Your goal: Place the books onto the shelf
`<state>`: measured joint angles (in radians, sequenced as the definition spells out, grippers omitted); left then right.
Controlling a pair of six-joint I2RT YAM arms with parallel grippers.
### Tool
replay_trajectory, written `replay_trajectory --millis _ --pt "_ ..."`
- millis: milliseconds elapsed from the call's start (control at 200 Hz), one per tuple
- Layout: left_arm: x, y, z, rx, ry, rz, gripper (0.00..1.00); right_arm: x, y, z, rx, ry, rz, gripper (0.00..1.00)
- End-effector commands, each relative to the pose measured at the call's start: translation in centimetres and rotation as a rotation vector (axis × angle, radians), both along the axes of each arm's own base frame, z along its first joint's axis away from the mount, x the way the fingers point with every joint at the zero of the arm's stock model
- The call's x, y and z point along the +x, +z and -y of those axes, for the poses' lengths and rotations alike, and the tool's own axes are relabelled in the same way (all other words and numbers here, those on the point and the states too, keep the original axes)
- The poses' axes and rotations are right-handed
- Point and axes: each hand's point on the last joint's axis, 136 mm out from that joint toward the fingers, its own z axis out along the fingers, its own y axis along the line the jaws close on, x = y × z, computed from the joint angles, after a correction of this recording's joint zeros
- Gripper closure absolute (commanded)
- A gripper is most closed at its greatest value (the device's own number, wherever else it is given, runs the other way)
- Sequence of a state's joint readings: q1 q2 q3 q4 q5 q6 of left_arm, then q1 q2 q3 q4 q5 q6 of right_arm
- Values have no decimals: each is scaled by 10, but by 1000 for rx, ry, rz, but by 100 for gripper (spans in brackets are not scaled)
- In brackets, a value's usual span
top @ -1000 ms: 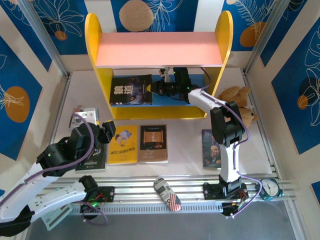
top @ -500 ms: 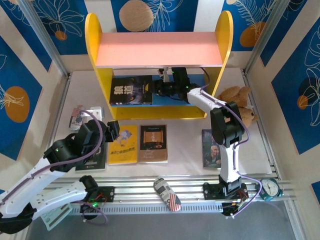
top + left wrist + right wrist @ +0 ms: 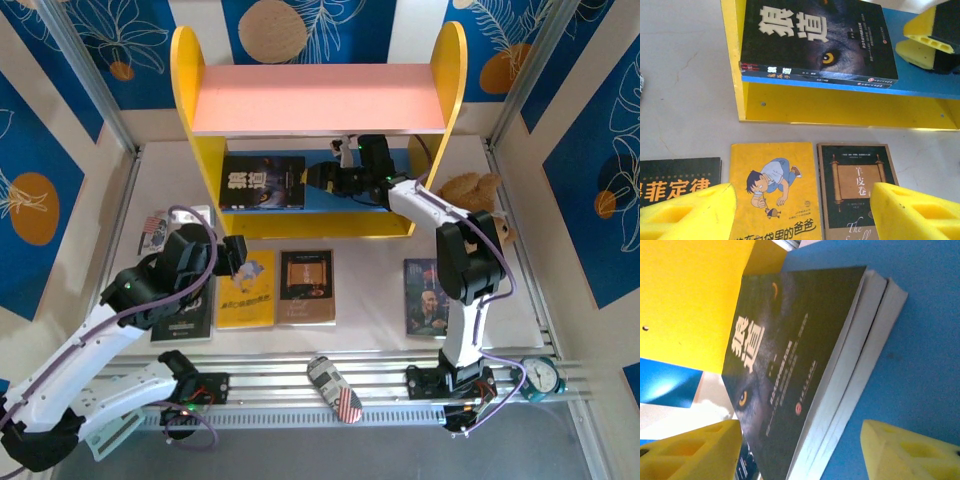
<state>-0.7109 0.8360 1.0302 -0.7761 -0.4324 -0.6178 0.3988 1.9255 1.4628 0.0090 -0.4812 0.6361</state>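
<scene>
The shelf (image 3: 320, 100) stands at the back of the table. A black book with white characters (image 3: 262, 182) lies flat on its blue lower board (image 3: 920, 340). My right gripper (image 3: 318, 178) is inside the shelf at that book's right edge, open, its yellow pads (image 3: 705, 450) apart from the cover (image 3: 790, 340). My left gripper (image 3: 233, 260) hovers open over the table. Below it lie the yellow book (image 3: 774, 192), the scroll-cover book (image 3: 857, 190) and the black gold-titled book (image 3: 677, 180). The dark blue portrait book (image 3: 425, 297) lies to the right.
A stuffed bear (image 3: 475, 195) sits beside the shelf's right panel. A flag-printed can (image 3: 335, 388) and a small clock (image 3: 540, 375) rest on the metal rail at the near edge. A small white box (image 3: 160, 225) lies at the left.
My right gripper has opened and let go of the black book, which stays on the lower board. My left arm has moved forward towards the yellow book and its jaws have widened.
</scene>
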Motion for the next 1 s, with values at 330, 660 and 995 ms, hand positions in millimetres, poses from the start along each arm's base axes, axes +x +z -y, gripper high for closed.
replay_trajectory --millis 330,660,995 --pt "12 -21 3 -59 -39 -76 28 -57 4 -4 -46 50 18 42" --pt "6 -26 -1 -82 -28 -77 27 -69 3 -12 -51 76 23 42" --pt "4 -28 -1 -88 -28 -81 27 -70 2 -20 -47 97 21 42"
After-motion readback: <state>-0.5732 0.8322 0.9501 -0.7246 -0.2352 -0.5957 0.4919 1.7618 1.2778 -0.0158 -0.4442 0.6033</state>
